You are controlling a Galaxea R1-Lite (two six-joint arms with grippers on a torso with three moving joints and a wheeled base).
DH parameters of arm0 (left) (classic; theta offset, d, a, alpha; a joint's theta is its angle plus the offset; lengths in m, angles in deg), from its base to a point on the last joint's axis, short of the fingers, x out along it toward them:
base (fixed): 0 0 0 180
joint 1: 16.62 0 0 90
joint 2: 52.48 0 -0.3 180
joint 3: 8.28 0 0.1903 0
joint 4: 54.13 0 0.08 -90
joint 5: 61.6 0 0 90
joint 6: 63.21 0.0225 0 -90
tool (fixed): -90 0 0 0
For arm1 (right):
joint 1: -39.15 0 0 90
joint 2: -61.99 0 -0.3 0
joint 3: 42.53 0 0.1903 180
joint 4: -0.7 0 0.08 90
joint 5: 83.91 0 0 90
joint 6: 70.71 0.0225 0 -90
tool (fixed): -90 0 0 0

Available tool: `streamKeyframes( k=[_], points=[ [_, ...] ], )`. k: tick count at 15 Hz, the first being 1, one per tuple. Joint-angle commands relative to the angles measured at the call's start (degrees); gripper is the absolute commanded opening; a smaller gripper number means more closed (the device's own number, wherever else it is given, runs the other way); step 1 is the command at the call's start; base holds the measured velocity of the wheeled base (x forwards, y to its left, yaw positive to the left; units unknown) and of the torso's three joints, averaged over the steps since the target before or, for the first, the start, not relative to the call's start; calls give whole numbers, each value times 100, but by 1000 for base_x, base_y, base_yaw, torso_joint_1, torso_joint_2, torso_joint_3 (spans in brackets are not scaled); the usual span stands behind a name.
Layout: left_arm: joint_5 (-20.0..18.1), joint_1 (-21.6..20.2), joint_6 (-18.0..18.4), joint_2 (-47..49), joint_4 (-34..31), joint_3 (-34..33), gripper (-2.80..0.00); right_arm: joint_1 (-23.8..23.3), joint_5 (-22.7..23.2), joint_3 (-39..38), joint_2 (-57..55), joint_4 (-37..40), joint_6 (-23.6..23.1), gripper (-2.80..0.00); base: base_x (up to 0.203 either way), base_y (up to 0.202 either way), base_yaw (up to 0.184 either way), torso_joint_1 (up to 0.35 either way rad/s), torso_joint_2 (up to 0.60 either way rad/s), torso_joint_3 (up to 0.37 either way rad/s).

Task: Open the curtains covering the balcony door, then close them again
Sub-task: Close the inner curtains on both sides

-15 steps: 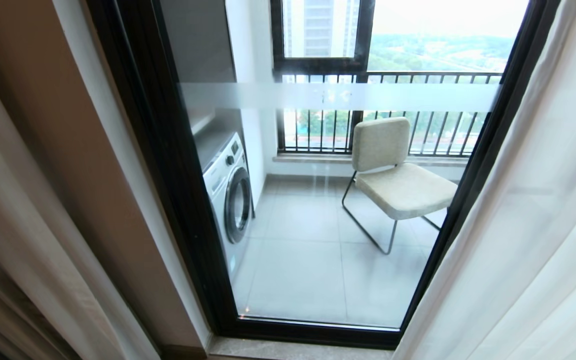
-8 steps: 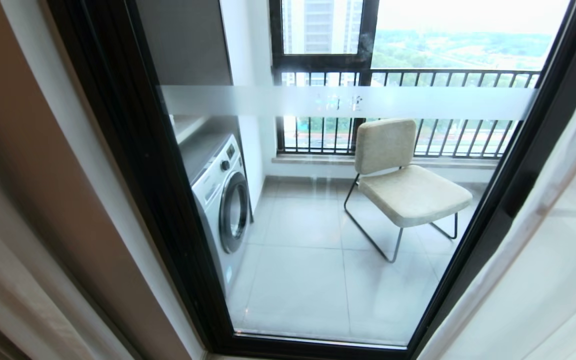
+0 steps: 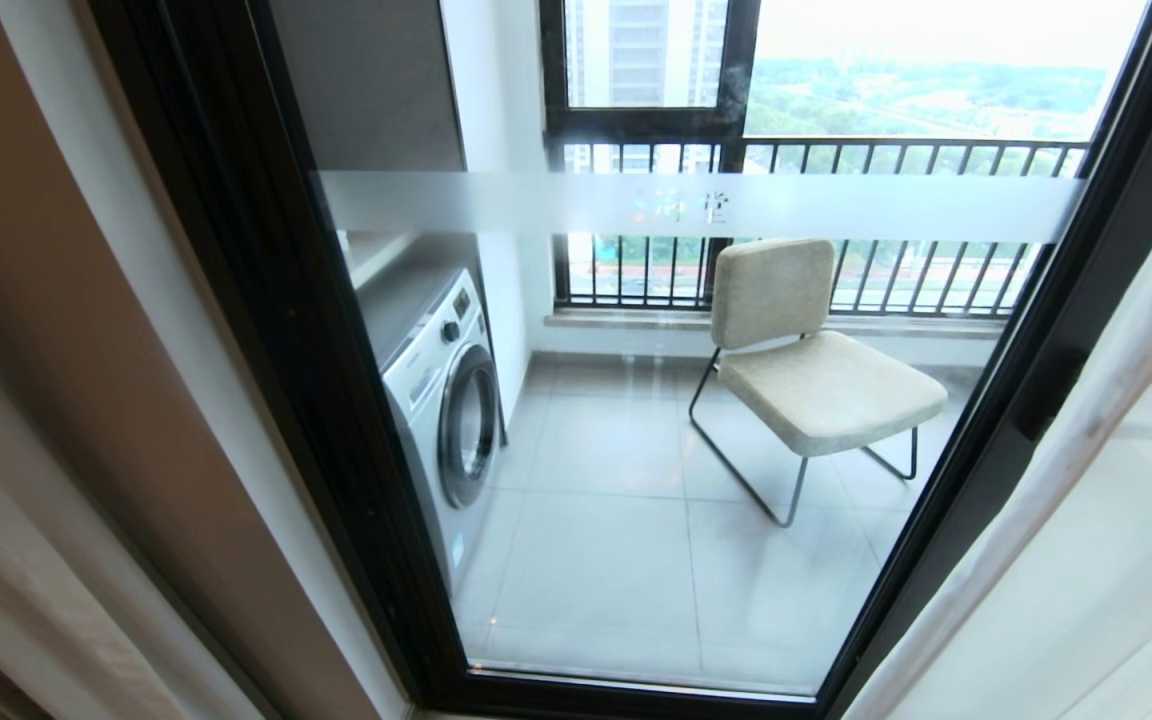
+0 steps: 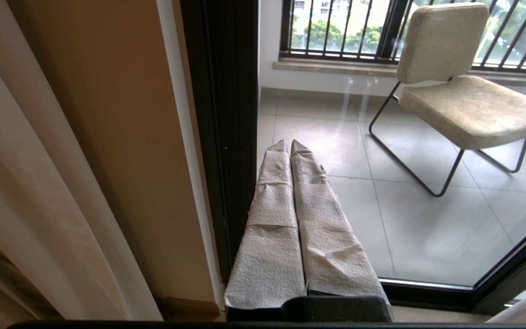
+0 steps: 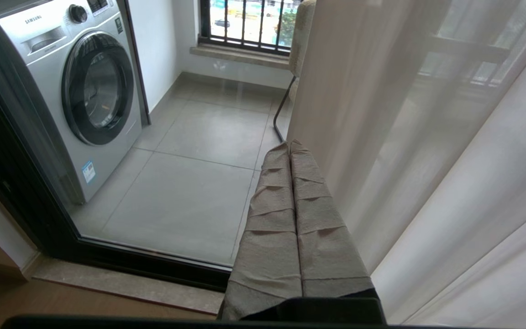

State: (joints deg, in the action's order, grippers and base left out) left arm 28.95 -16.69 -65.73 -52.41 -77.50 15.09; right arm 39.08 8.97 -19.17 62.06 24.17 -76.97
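The balcony door fills the middle of the head view: clear glass in a thick black frame with a frosted white band. The curtains hang drawn to both sides: pale folds at the left edge and a white sheer at the right. Neither gripper shows in the head view. My left gripper is shut on nothing and points at the door's left frame, with the left curtain beside it. My right gripper is shut and empty too, close beside the right sheer.
Behind the glass stand a washing machine at the left and a beige chair on a tiled floor, with a black railing beyond. A brown wall strip lies between left curtain and door. A stone threshold runs below the door.
The whole head view has shifted: the camera has come closer to the door, so the curtains sit farther out at both edges. Since half a second ago almost nothing differs.
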Motion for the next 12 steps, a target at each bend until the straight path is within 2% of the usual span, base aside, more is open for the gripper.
streamKeyframes(
  k=[1,12],
  points=[
    [6,-1,-3,1,-9,0,-280,-1,2,0,-7,-1,-7,-280,0,0,0,0,0,0],
    [7,-1,-3,1,0,0,-280,1,2,0,-7,-1,-7,-280,0,4,0,-2,0,1]
  ],
)
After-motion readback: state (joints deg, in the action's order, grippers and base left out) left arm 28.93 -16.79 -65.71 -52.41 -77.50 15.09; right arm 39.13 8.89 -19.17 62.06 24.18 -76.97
